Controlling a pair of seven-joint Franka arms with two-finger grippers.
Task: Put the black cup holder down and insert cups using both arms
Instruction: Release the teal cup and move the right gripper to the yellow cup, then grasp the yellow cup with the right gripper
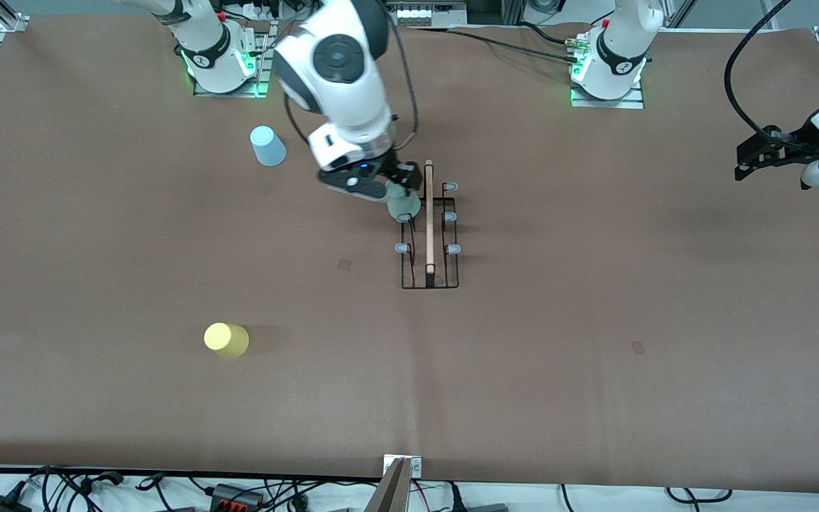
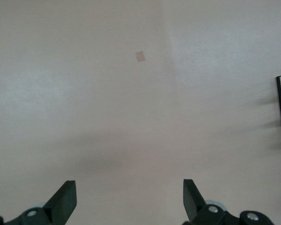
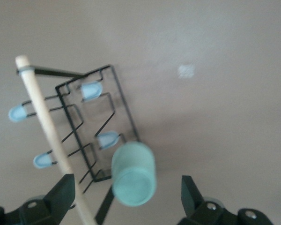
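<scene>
Three cups show for you: the pale green cup (image 1: 404,204) sits on a peg of the black cup holder (image 1: 429,235), the one farthest from the front camera on the right arm's side; the light blue cup (image 1: 267,146) and yellow cup (image 1: 226,340) stand mouth-down on the tabletop (image 1: 594,320). Five grey-tipped pegs are bare. Your right hand (image 1: 388,186) hangs over the green cup, fingers (image 3: 61,197) spread. Your left hand (image 1: 754,153) waits spread over the left arm's end

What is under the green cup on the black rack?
The green cup sits upside down on the black cup holder, below the right gripper's open jaws. The peg beneath is covered, so it cannot be seen.
</scene>
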